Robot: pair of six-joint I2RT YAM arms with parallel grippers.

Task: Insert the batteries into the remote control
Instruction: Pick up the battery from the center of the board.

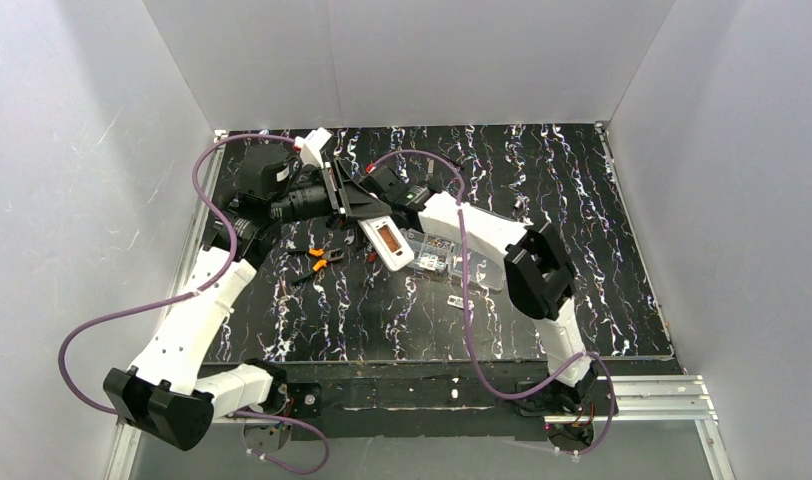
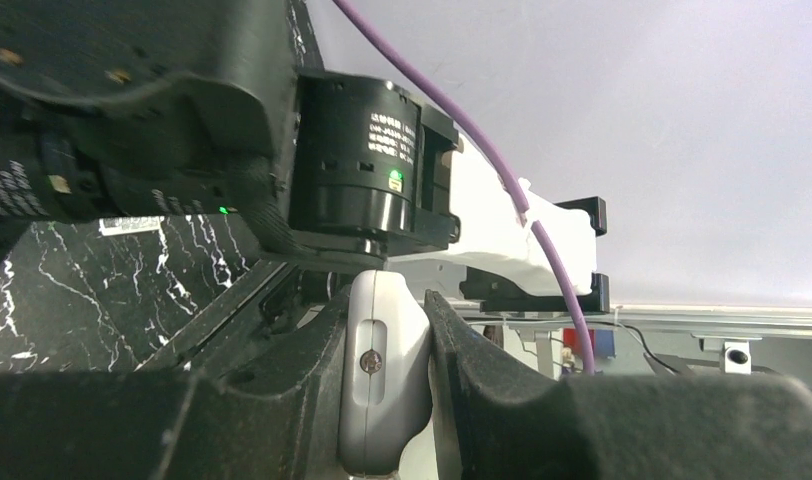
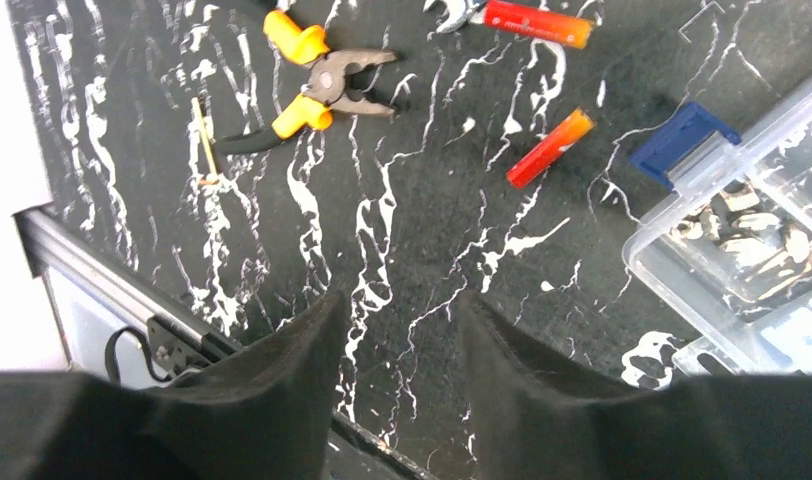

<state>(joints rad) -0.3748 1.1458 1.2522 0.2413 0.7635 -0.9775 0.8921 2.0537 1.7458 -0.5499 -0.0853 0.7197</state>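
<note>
Remote control (image 1: 387, 241) is sitting in the left gripper (image 1: 365, 212) just left of the middle of the table (image 3: 432, 230), brownish recess turned up to the overhead camera. The left wrist view is showing the fingers (image 2: 282, 400) clamping the white shell from both sides. The right gripper (image 3: 397, 310) is hovering just beside it, its fingers spread with nothing between them, looking down on orange-handled pliers (image 3: 322, 85) and a clear compartment box (image 3: 742, 230). I'm picking out batteries here. I'm reading this remote as light, stiff and smooth-skinned, so likely slippery. The hold belongs on the side edges near one end, leaving the recess open and the screen face unsqueezed
</note>
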